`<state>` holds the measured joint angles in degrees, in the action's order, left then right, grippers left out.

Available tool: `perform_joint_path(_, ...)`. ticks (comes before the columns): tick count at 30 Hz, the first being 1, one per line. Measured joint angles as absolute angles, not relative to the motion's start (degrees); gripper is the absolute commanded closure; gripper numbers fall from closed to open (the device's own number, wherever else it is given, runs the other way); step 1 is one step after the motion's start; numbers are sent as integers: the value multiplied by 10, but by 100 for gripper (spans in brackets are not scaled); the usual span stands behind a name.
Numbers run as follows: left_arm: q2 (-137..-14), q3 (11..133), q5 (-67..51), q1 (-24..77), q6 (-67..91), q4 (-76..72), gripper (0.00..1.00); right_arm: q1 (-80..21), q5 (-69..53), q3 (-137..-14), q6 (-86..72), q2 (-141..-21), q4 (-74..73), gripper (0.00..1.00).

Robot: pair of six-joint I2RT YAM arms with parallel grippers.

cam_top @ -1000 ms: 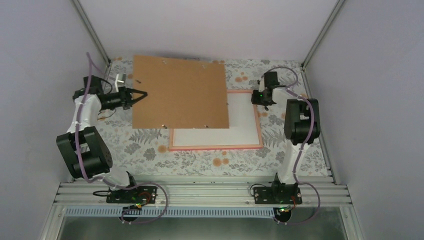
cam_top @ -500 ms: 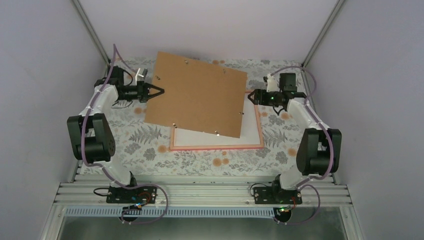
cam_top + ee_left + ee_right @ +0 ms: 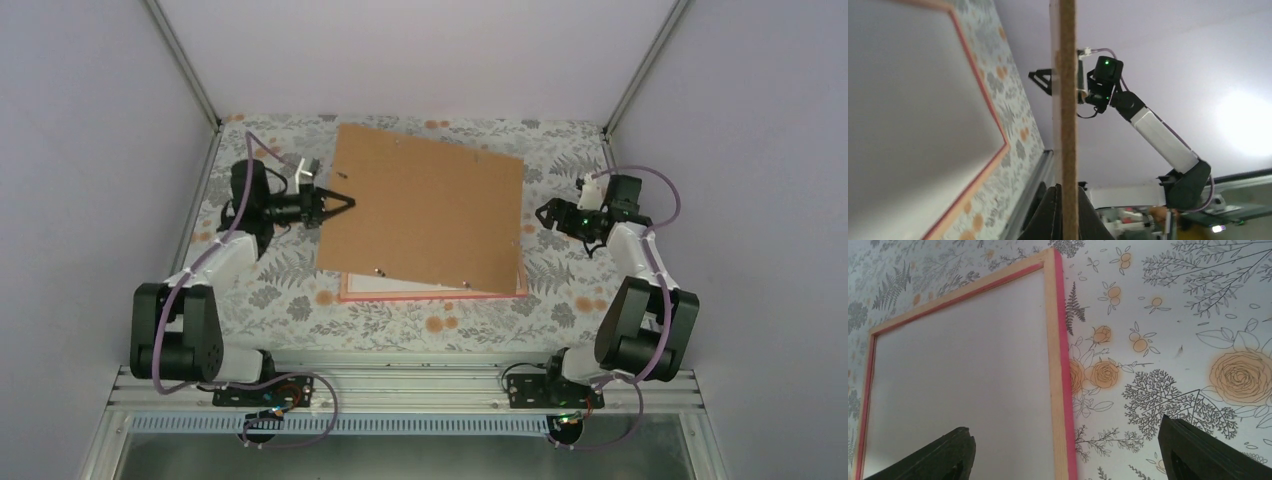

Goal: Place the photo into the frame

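Frame (image 3: 430, 297) lies flat on the floral worktop (image 3: 400, 325), a white sheet (image 3: 963, 380) filling its inside, mostly hidden under the brown backing board (image 3: 430, 215). At the left, the left hand (image 3: 345, 200) is clenched on the board's left edge, holding it raised over the frame. At the right, the right hand (image 3: 547, 213) is released, fingers spread wide, just beside the board's right edge, gripping nothing
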<state>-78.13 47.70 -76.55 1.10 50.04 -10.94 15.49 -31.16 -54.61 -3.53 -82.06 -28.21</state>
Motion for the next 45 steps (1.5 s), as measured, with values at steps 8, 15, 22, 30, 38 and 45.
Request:
perform_joint_path(8,-869,387,-724,25,646,-326,98,158,-338,-539,-13,-821,-287,12)
perform_joint_path(15,-890,371,-700,28,640,-351,98,158,-338,-525,-14,-822,-283,24)
perform_joint_path(22,-942,364,-691,31,639,-358,98,154,-338,-522,-16,-836,-263,31)
perform_joint_path(30,-963,368,-690,38,646,-381,98,90,-323,-522,-4,-879,-246,31)
perform_joint_path(38,-991,385,-690,41,655,-399,98,56,-300,-526,42,-916,-265,38)
perform_joint_path(45,-1029,398,-681,51,664,-417,98,56,-298,-564,81,-978,-327,36)
